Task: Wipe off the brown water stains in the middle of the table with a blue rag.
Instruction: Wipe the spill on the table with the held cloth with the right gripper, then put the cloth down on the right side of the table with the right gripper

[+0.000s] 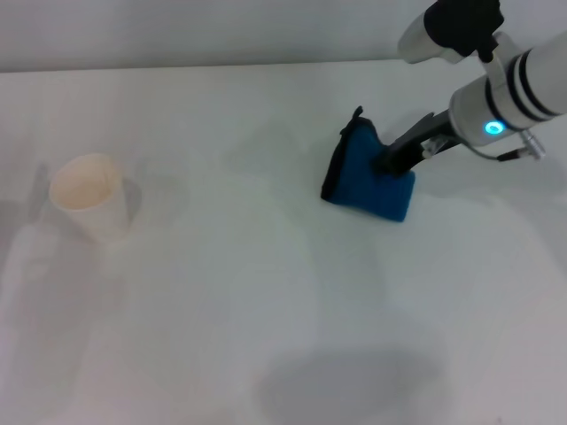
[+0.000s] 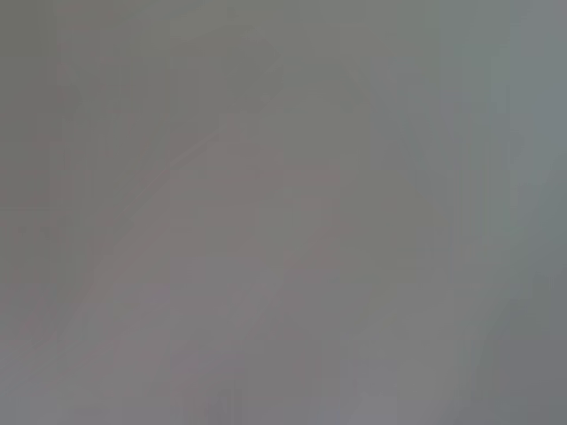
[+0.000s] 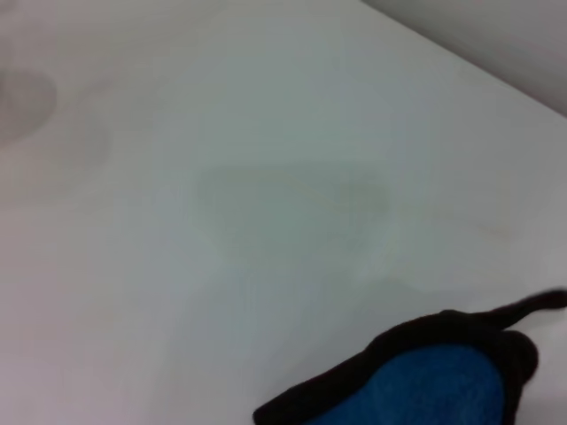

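The blue rag (image 1: pixel 368 181) with black trim lies right of the table's (image 1: pixel 266 292) middle, its trimmed edge lifted. My right gripper (image 1: pixel 392 161) reaches down from the upper right, its dark fingers shut on the rag's top. In the right wrist view the rag (image 3: pixel 425 385) fills the lower corner. Beyond it there is a faint, pale lobed patch, a grey shadow or reflection, apart from the rag. No brown stains show in the head view. My left gripper is out of view; its wrist view shows only a blurred grey surface.
A white paper cup (image 1: pixel 89 197) stands upright at the left side of the table. A grey shadow (image 1: pixel 354 381) falls on the near edge. The table's far edge runs along the top of the head view.
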You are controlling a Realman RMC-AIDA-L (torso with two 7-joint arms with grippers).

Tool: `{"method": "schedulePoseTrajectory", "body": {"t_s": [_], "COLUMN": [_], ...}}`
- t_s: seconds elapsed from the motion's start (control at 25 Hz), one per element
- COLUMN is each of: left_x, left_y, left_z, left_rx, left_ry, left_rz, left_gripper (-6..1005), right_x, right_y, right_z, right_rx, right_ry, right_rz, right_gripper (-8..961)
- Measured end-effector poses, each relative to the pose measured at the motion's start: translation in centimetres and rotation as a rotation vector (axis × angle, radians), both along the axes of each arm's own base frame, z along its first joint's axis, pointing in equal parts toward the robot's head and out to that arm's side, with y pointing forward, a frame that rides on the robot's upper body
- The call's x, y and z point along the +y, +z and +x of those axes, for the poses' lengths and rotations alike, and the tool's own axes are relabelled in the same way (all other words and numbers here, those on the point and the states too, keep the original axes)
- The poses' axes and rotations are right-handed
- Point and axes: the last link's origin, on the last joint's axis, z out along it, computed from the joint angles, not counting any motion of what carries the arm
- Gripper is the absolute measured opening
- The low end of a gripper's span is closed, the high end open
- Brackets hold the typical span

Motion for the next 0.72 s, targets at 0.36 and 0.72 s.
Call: {"method": "schedulePoseTrajectory", "body": {"t_s": [0.36,0.72], "left_x": [-0.1,-0.4], "left_y": [0.1,0.0], "left_z": [-0.3,-0.5], "left_rx": [-0.001,-0.004], "left_ry": [0.012,0.025], "left_rz": [0.003,0.003], "left_gripper": [877,876], "right_x": [-0.2,-1.3], "right_y": [-0.4,-2.4], "right_z": [-1.8,-2.6], "right_rx": [-0.069,-0.081], "right_ry": [0.102,0.217], "right_rz": [-0.132,-0.232], "right_gripper": [67,70]}}
